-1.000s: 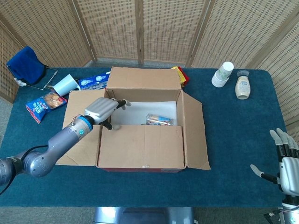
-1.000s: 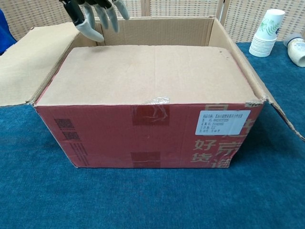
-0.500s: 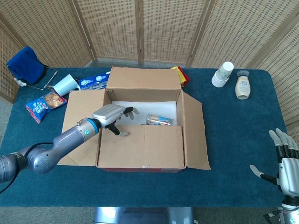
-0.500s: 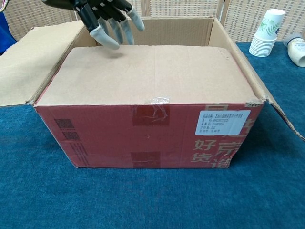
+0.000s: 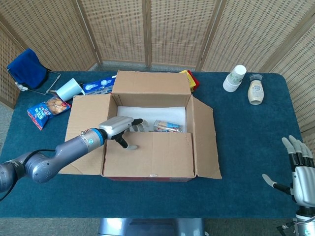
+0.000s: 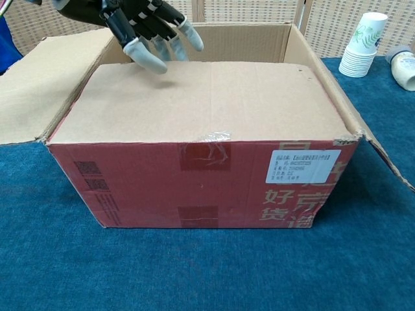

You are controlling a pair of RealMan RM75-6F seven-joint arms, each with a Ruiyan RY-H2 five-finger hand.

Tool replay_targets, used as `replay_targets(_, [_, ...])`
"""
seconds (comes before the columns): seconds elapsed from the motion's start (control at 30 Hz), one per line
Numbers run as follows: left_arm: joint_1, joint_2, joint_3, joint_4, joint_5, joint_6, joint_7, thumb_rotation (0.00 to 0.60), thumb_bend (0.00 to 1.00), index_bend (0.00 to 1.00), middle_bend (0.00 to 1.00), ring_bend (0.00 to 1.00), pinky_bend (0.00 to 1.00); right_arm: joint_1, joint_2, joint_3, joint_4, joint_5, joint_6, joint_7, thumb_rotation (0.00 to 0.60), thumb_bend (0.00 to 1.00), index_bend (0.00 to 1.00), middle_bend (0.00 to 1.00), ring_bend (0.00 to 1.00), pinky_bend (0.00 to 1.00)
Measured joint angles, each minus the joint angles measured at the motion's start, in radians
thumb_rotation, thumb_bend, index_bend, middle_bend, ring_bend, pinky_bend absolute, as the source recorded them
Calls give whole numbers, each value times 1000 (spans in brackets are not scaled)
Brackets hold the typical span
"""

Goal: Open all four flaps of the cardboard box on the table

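Cardboard box (image 5: 152, 132) sits mid-table with only its near flap (image 6: 201, 100) closed; our left hand (image 5: 119, 127), fingers spread and empty, hovers at that flap's far edge. Next we probably hook underneath and lift.

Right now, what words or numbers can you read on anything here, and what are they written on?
"好" and "货": big pale characters on the red front of the cardboard box, in the chest view; further characters beside them are cut off.
White label on the box front: print too small to read.
Snack bag and blue packet: print too blurred to read.
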Motion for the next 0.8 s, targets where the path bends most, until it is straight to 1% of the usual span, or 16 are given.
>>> replay_targets(0.13, [25, 10, -35, -11, 25, -32, -51, 600, 144, 172, 304, 327, 368, 1, -1, -1, 0, -1, -2, -2, 600, 0, 12, 0, 0, 0])
replay_targets(0.23, [49, 19, -73, -23, 37, -80, -96, 600, 145, 173, 304, 332, 360, 2, -2, -2, -2, -4, -3, -6, 600, 0, 12, 0, 0, 0])
replay_targets(0.43, [139, 21, -199, -52, 91, -151, -162, 600, 144, 172, 296, 335, 362, 1, -3, -5, -6, -9, 1, -13, 600, 0, 12, 0, 0, 0])
replay_targets(0.67, [283, 10, -383, -111, 161, -199, -203, 600, 144, 172, 296, 343, 369, 1, -5, -6, -9, -14, 2, -20, 600, 0, 11, 0, 0, 0])
replay_targets(0.8, [356, 0, -473, -135, 180, -242, -216, 600, 143, 173, 295, 347, 379, 1, -5, -7, -10, -17, 3, -21, 600, 0, 12, 0, 0, 0])
